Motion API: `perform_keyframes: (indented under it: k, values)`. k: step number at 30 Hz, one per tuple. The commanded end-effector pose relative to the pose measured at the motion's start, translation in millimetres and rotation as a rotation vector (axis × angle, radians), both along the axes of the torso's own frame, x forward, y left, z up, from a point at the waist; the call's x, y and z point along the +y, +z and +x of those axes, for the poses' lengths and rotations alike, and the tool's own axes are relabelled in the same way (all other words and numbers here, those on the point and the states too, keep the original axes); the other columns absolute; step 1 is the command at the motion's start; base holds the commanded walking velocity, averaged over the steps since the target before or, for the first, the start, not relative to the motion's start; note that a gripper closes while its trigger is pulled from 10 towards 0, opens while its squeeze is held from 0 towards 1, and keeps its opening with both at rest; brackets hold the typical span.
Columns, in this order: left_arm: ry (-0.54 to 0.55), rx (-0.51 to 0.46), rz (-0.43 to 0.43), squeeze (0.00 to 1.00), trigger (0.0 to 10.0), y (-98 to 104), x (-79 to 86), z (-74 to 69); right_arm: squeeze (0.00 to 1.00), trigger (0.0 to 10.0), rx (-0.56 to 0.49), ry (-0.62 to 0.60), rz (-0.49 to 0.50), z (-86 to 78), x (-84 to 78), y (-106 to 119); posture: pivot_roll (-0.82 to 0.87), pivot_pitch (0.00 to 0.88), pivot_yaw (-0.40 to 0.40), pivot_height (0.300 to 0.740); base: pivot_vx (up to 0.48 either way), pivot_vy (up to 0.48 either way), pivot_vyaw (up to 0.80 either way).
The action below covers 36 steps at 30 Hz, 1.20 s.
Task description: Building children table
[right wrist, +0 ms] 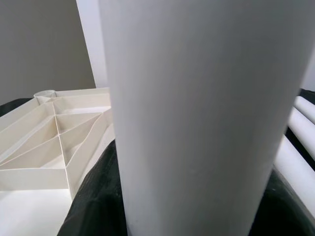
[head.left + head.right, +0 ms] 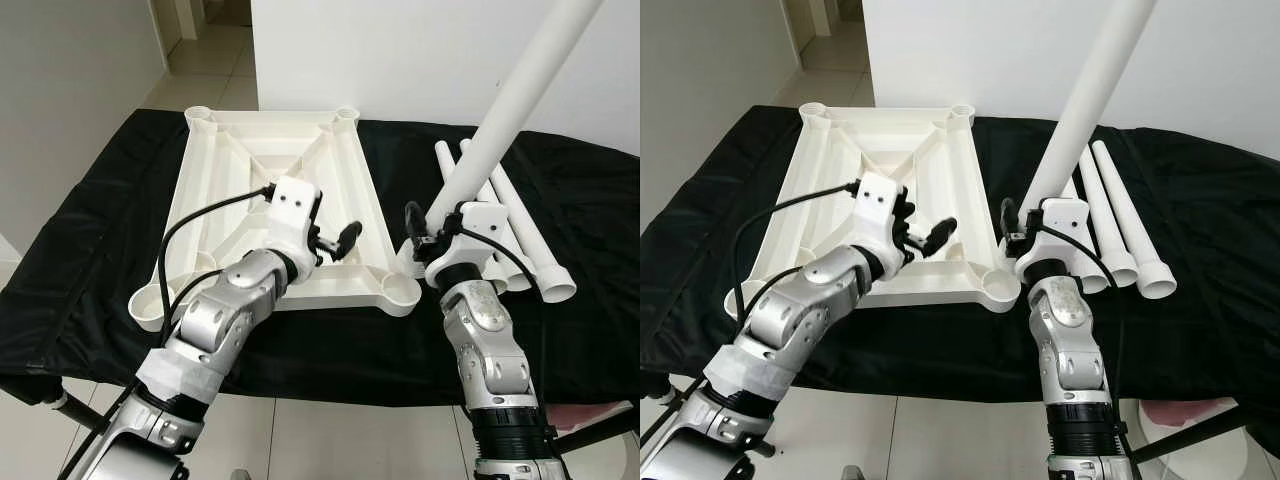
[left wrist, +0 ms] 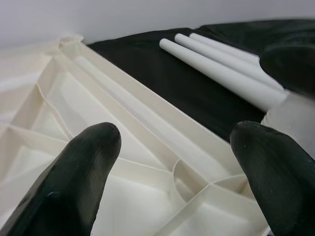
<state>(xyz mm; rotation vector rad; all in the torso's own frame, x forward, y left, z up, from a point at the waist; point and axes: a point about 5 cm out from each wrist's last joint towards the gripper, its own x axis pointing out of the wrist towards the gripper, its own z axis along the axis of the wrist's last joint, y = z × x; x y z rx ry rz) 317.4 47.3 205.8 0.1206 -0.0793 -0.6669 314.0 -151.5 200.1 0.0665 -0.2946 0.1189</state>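
Observation:
The white plastic tabletop [image 2: 250,160] lies upside down on the black-covered table, with round leg sockets at its corners. My left gripper [image 2: 335,245] hovers open just above the tabletop's near right part, its fingers [image 3: 88,162] spread over the ribs. My right gripper [image 2: 425,235] is shut on a long white leg tube [image 2: 510,110] that leans up and to the right. The tube's lower end sits close beside the near right corner socket [image 2: 402,290]. Three more white legs [image 2: 530,240] lie side by side on the cloth to the right.
The black cloth [image 2: 90,250] covers the whole table and hangs over its front edge. A white wall stands behind it, and a tiled passage [image 2: 210,60] opens at the back left. Bare cloth lies left of the tabletop and at the far right.

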Motion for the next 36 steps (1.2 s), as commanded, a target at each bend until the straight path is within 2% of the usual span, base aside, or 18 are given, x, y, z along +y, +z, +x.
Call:
perform_keyframes:
  k: [1, 4, 10, 13, 22, 23, 25, 36]
  values:
    - [-0.35, -0.007, 0.159, 0.0, 10.0, -18.3, -12.7, -17.9, 0.0, 10.0, -0.002, 0.01, -0.025, -1.2, -1.1, -3.2, 0.03, 0.068, 0.019, 0.74, 0.0, 0.0, 0.0]
    - [-0.349, -0.018, 0.186, 0.0, 10.0, -21.6, -12.1, -19.0, 0.0, 10.0, 0.001, 0.016, -0.029, -1.6, -0.9, -4.1, 0.03, 0.068, 0.019, 0.74, 0.0, 0.0, 0.0]
    - [-0.443, -0.026, 0.183, 0.0, 10.0, -26.8, -13.0, -33.0, 0.0, 10.0, 0.014, 0.076, -0.081, -0.4, 0.9, -7.2, 0.04, 0.065, 0.007, 0.74, 0.0, 0.0, 0.0]
    - [-0.451, 0.008, 0.186, 0.0, 10.0, -31.6, -13.4, -35.5, 0.0, 10.0, 0.025, 0.112, -0.096, -0.5, 2.2, -11.1, 0.04, 0.066, 0.003, 0.74, 0.0, 0.0, 0.0]
    - [-0.475, 0.005, 0.201, 0.0, 10.0, -34.1, -12.0, -35.6, 0.0, 10.0, 0.027, 0.199, -0.134, -1.5, 9.0, -16.5, 0.04, 0.069, 0.005, 0.74, 0.0, 0.0, 0.0]
    - [-0.486, 0.006, 0.198, 0.0, 10.0, -32.9, -12.7, -36.8, 0.0, 10.0, 0.027, 0.25, -0.165, -1.8, 14.2, -18.9, 0.04, 0.071, 0.005, 0.74, 0.0, 0.0, 0.0]
    - [-0.494, 0.009, 0.197, 0.0, 10.0, -32.9, -12.9, -38.1, 0.0, 10.0, 0.032, 0.272, -0.183, -1.8, 16.4, -21.4, 0.04, 0.072, 0.004, 0.74, 0.0, 0.0, 0.0]
    - [-0.495, 0.007, 0.193, 0.0, 10.0, -31.2, -12.8, -40.2, 0.0, 10.0, 0.06, 0.316, -0.243, -6.4, 13.3, -33.9, 0.05, 0.083, -0.001, 0.74, 0.0, 0.0, 0.0]
